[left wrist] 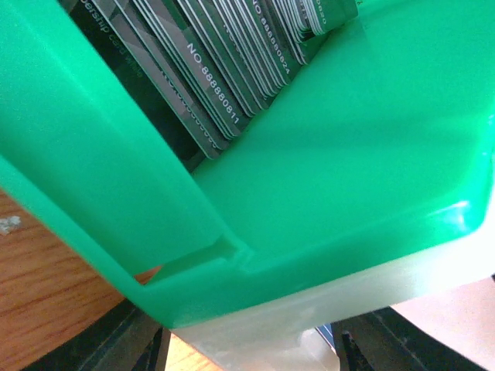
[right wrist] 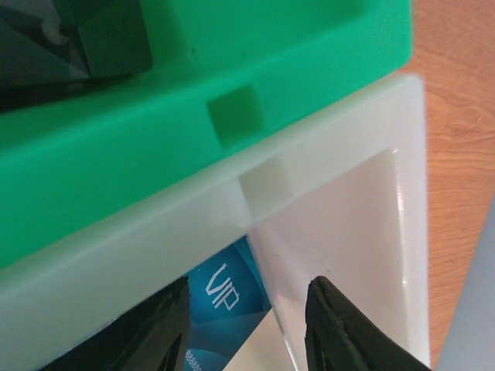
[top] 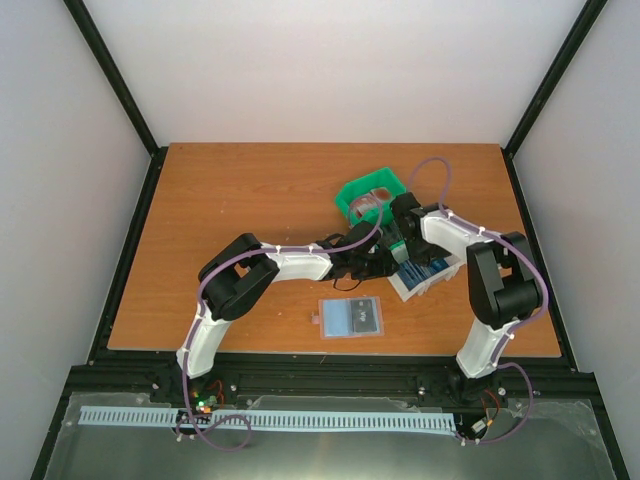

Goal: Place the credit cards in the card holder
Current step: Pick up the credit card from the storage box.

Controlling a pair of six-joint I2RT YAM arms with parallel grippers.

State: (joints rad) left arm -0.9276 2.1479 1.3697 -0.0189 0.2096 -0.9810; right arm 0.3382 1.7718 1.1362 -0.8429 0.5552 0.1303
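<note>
The card holder (top: 350,318) lies open on the table in front of the arms, grey-blue inside up. Both grippers are apart from it, at the compartment tray. Blue credit cards (top: 425,268) lie in the tray's white part (top: 412,290). My right gripper (right wrist: 249,290) hangs open just above a blue card (right wrist: 224,297) marked VIP, one finger on each side, holding nothing. Dark grey cards (left wrist: 224,69) stand in the green part (left wrist: 348,154). My left gripper (left wrist: 255,348) is closed on the tray's white corner, holding it.
The green tray half (top: 350,195) sits at mid-right of the wooden table, with a reddish stack (top: 372,203) inside. Both wrists crowd together at the tray. A thin clear divider (right wrist: 267,286) runs beside the blue card. White walls enclose the table.
</note>
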